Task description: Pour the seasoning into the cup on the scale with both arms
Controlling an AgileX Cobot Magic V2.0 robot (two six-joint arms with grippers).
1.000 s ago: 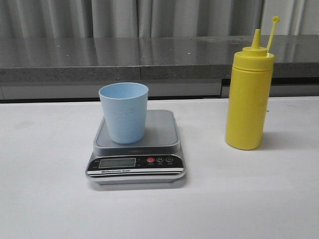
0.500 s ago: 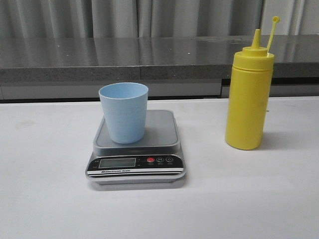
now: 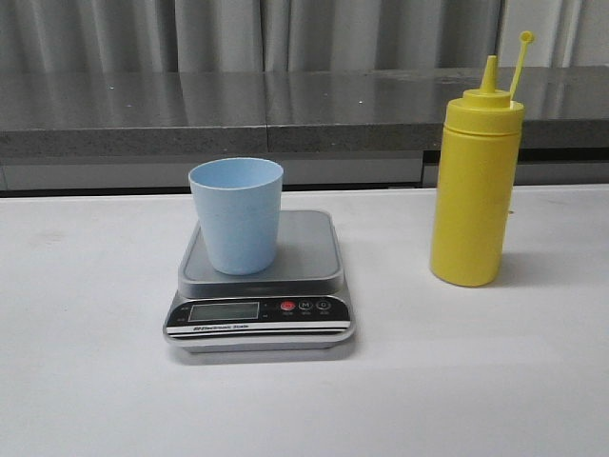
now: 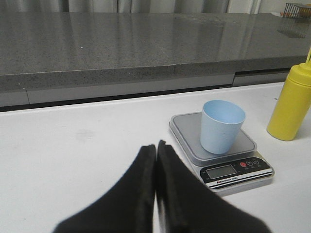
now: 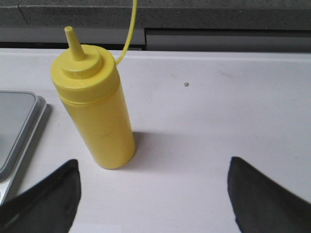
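The pale-blue cup [image 3: 236, 215] stands upright on the silver scale [image 3: 304, 249] at the table's middle; both show in the left wrist view, the cup [image 4: 222, 126] on the scale [image 4: 187, 127]. The yellow seasoning bottle [image 3: 474, 181] stands upright to the right, nozzle uncapped, cap stick up. No arm shows in the front view. My left gripper [image 4: 156, 144] is shut and empty, short of the scale's left side. My right gripper [image 5: 153, 165] is wide open and empty, with the bottle [image 5: 97, 114] just ahead, near its left finger.
A dark grey stone counter [image 3: 285, 109] runs along the back edge of the white table [image 3: 495, 381], with grey curtains behind it. The scale's corner [image 5: 14, 126] shows in the right wrist view beside the bottle.
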